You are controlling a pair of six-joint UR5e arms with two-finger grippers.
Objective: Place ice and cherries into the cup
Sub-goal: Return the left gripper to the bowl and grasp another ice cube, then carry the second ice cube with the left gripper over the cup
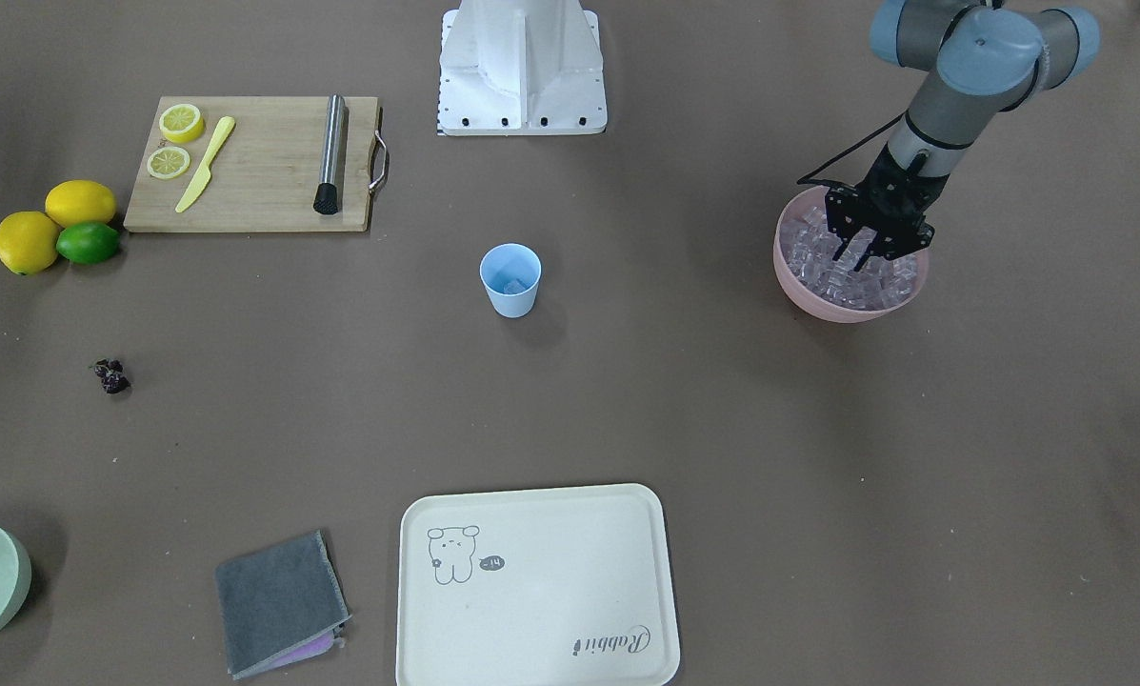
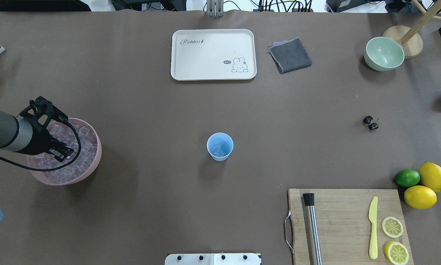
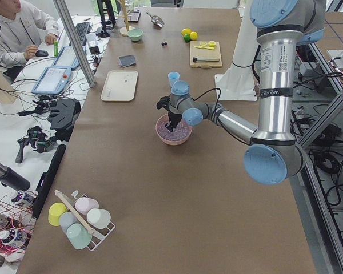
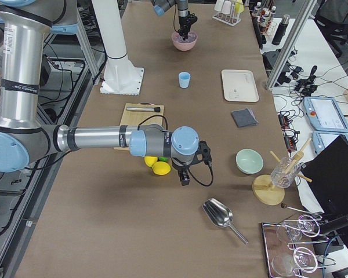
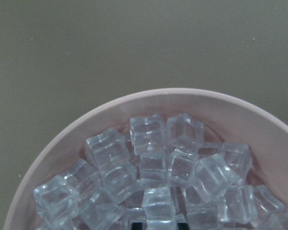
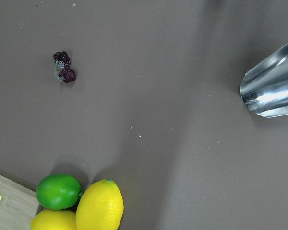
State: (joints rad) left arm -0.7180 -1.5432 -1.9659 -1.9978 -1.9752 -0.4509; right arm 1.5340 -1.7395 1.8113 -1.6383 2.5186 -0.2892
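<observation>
- Jaws of the left gripper (image 1: 865, 252) look parted, fingers pointing down into the heaped ice (image 5: 149, 167) in the pink bowl (image 1: 798, 286). Cubes show between them, though the views are too small to say whether one is nipped yet.
- That pose suits picking a single cube: the pile is loose and slippery, so coming straight down lets the fingers straddle one.
- Jaws of the right gripper (image 4: 184, 174) cannot be judged. It shows only in the side view, hanging well above the table beside the lemons (image 4: 156, 165).
- Its wrist camera looks down on the cherries (image 6: 62, 67), which lie on bare table, apart from the lime (image 6: 59, 191) and the metal scoop (image 6: 273, 91). I judge it is placed there ready for them.
- Midway between the two arms the cup (image 1: 510, 300) stands upright, so either can reach it. At least one cube seems to lie in it already, so the ice step is under way and the cherries are not yet in.
</observation>
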